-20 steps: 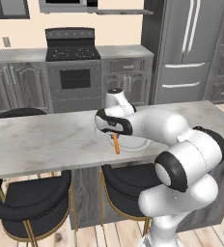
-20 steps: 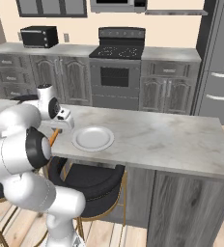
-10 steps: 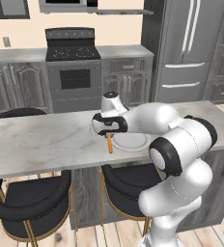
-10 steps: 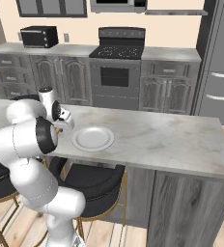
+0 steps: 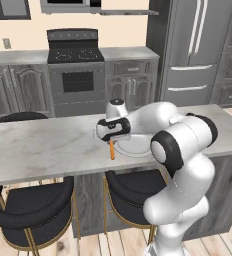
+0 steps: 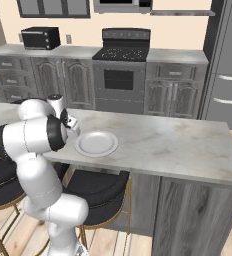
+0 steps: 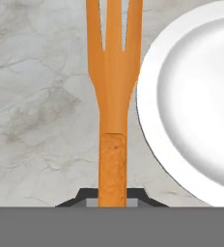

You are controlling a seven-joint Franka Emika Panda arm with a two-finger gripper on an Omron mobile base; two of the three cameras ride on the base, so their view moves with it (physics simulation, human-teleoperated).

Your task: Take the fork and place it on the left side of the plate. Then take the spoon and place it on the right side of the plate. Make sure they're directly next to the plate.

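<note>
In the left base view two black stools (image 5: pixel 30 205) with gold legs stand under the near edge of the marble bench (image 5: pixel 43 147), one at the far left and one beneath the arm. On the bench top the fork (image 5: pixel 112 150) points its orange handle toward the camera, hanging from the pincer (image 5: pixel 111 142), whose dark hand sits low over the bench just left of the plate (image 5: pixel 133 146). The arm crosses over the plate's right part, so only its left and near rim show there. Behind the bench runs a row of grey cabinets with a black stove (image 5: pixel 73 55) in the middle and a steel fridge (image 5: pixel 198 50) at the right. In the right base view a toaster oven (image 6: pixel 38 37) stands on the back counter at the far left, the arm's white links fill the left side, and the plate (image 6: pixel 96 143) lies bare on the bench just right of the hand; the fork is hidden behind the arm there. In the hand view the fork (image 7: pixel 114 96) runs straight up the middle, tines at the top, its speckled handle end clenched between the two dark finger tips (image 7: pixel 65 202) at the bottom, so the pincer (image 7: pixel 113 202) is grasping the fork. The fork lies just left of the plate's (image 7: pixel 201 96) curved rim, close beside it with its head meeting the rim in view; whether the fork touches the bench I cannot tell.
</note>
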